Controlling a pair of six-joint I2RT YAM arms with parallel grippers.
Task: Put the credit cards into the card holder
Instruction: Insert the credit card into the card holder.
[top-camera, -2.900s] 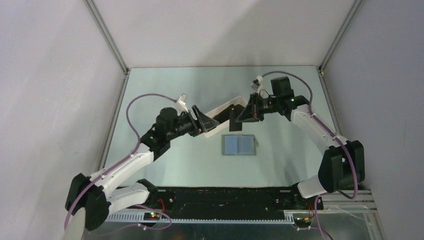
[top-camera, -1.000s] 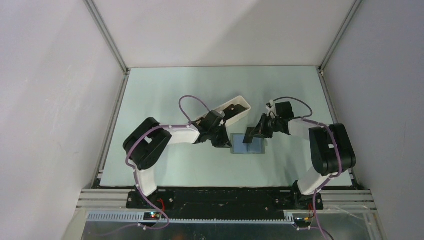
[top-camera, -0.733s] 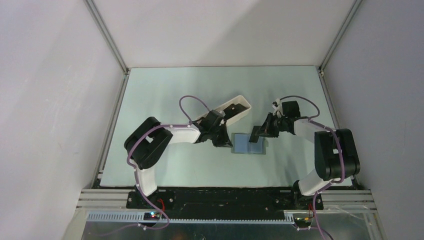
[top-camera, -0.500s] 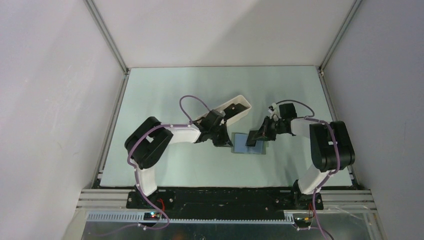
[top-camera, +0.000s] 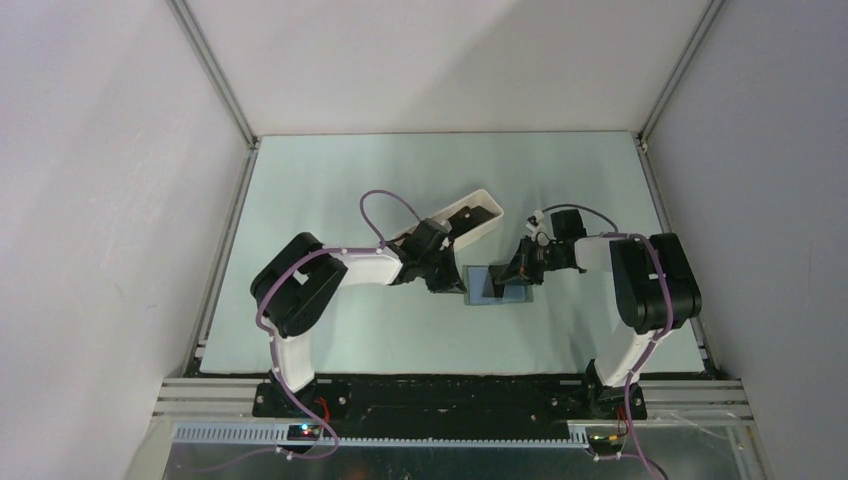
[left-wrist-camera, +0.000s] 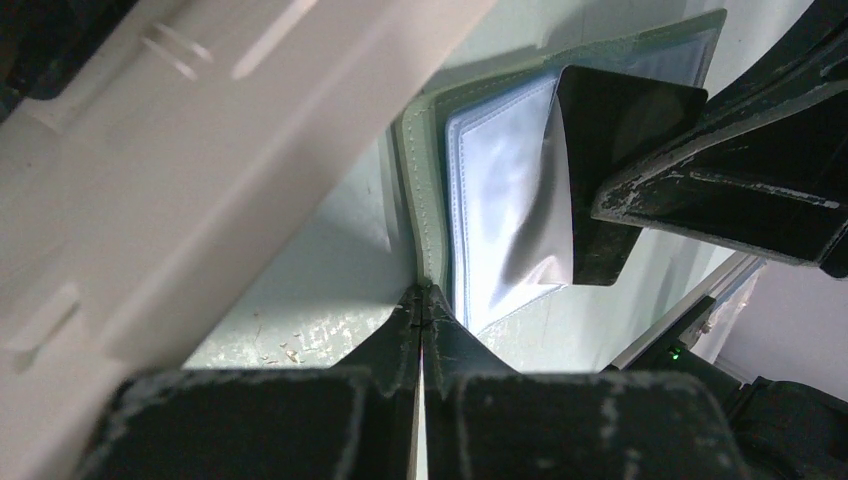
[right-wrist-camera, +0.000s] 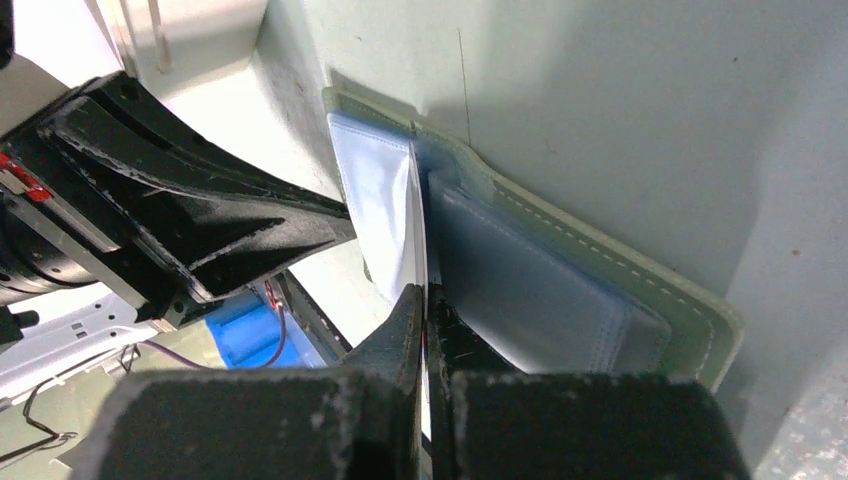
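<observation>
The card holder (top-camera: 520, 293) lies open on the table, blue-grey inside up. My right gripper (top-camera: 512, 272) is shut on a black credit card (top-camera: 495, 283) and holds it tilted onto the holder's left half. In the left wrist view the credit card (left-wrist-camera: 620, 110) has its edge at the clear pocket of the card holder (left-wrist-camera: 500, 200). Seen edge-on in the right wrist view, the credit card (right-wrist-camera: 417, 230) runs out from my right gripper (right-wrist-camera: 425, 290). My left gripper (left-wrist-camera: 422, 290) is shut, its tips against the holder's green left edge.
A long white tray (top-camera: 490, 225) with dark cards in it stands just behind my left gripper (top-camera: 458, 285), and its wall (left-wrist-camera: 200, 150) fills the left of the left wrist view. Grey enclosure walls stand on three sides of the table.
Both arms came down from the tray to the holder. In the last second the right gripper brought the card left and low onto the holder, and the left gripper closed at its edge.
</observation>
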